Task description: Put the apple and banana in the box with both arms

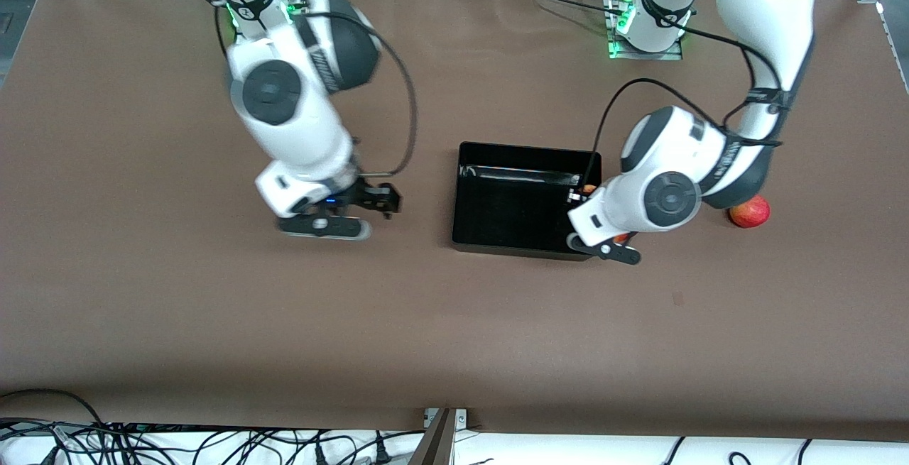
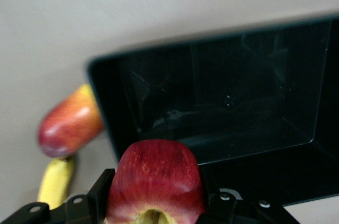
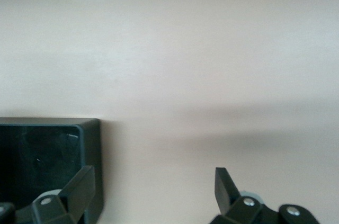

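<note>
The red apple with yellowish streaks sits between the jaws of my left gripper, which is shut on it. The gripper hangs over the black box at its wall toward the left arm's end. In the front view that gripper is mostly hidden under its own wrist. Only one end of the yellow banana shows, lying on the table outside the box; the front view hides it under the left arm. My right gripper is open with nothing in it, over bare table beside a corner of the box.
An oblong red-and-yellow fruit lies against the box's outer wall next to the banana. A round red fruit rests on the table toward the left arm's end. The box holds no fruit that I can see. Brown tabletop spreads all round.
</note>
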Controlling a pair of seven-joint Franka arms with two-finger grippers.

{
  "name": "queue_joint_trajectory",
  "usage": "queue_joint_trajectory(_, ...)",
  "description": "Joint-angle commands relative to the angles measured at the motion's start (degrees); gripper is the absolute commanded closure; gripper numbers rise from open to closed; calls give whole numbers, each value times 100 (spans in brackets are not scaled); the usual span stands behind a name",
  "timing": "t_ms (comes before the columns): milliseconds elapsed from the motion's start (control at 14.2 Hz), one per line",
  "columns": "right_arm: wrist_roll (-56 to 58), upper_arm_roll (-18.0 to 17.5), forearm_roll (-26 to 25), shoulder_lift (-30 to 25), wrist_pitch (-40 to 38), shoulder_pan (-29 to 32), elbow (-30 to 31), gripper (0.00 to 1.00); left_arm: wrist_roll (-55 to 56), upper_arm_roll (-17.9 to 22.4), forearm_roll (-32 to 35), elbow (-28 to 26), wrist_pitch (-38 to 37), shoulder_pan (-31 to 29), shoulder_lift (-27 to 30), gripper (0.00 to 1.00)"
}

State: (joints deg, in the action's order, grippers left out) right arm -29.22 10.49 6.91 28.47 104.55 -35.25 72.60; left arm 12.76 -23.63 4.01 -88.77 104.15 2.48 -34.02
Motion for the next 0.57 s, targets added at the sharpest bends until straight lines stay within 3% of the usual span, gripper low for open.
queue_joint_trajectory(0, 678, 93, 109, -577, -679, 176, 367, 0, 191, -45, -85, -840, 587, -37, 141, 88)
queue_joint_trajectory(141, 890, 182, 65, -1200, -760, 324, 1033, 0, 287, -62, -76, -1490, 1140, -29, 334, 88)
queue_joint_trajectory(283, 1406, 33, 30, -1824, -751, 849, 1711, 0, 541, -106, -67, -1966, 1904, 76, 326, 88)
queue_joint_trajectory(495, 2190, -835, -127, -2257, -900, 2150, 2038, 0, 666, -89, -6, -2030, 2031, 112, 282, 82)
